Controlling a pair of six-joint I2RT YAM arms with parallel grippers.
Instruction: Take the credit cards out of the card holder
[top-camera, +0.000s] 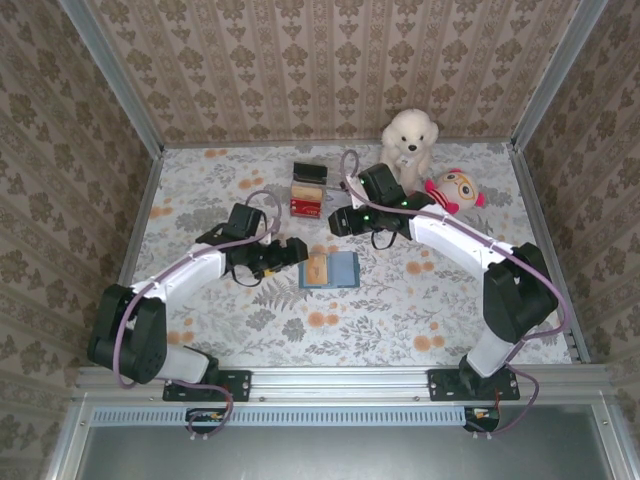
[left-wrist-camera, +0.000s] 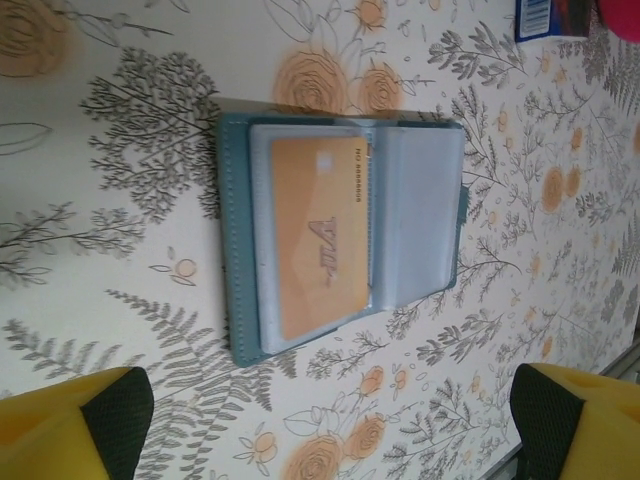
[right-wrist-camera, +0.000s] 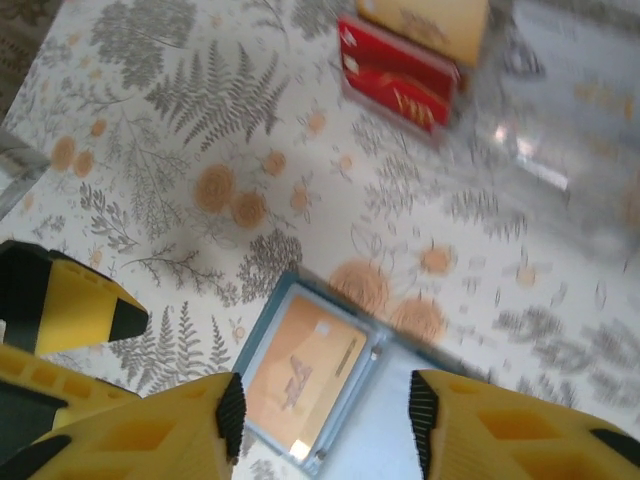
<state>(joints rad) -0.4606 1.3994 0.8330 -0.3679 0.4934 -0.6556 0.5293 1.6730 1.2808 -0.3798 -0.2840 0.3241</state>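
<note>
From above, a red card (top-camera: 305, 207) and a dark card (top-camera: 310, 172) stand upright above centre, apart from the holder (top-camera: 329, 270) at mid-frame. My left wrist view adds a glossy orange card (left-wrist-camera: 320, 235) under a clear sleeve in the open teal holder. My left gripper (left-wrist-camera: 330, 430) and right gripper (right-wrist-camera: 325, 420) both have yellow fingers spread, holding nothing.

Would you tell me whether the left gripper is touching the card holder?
Apart. The left wrist view shows the left gripper open, with bare tablecloth between its fingertips and the card holder.
</note>
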